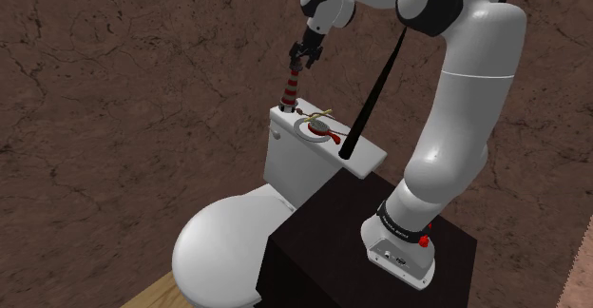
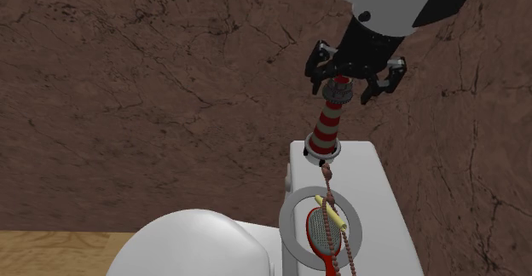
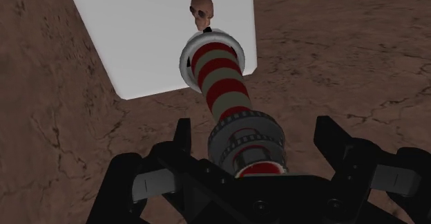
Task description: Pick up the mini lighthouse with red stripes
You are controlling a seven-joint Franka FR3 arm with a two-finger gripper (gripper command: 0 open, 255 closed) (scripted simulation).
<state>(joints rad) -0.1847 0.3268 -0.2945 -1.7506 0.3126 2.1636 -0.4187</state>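
Observation:
The mini lighthouse [image 2: 325,128] has red and pale stripes, a dark lantern top and a round base. It stands upright at the far corner of the white toilet tank lid [image 2: 367,176]. My black gripper [image 2: 345,87] hangs straight over it, open, with the lantern top between the fingers; gaps show on both sides in the wrist view, so nothing is clasped. From the shoulder view the lighthouse [image 1: 290,88] sits just under the gripper [image 1: 300,66]. Seen from the wrist, the gripper [image 3: 255,131] straddles the lighthouse [image 3: 224,84].
On the tank lid in front of the lighthouse lie a brown bead string [image 2: 331,181] and a grey ring [image 2: 295,223] holding a red racket [image 2: 321,232] and a yellow piece. The white toilet bowl lid [image 1: 214,249] lies below. Brown wall surrounds; the dark stand [image 1: 323,249] is at lower right.

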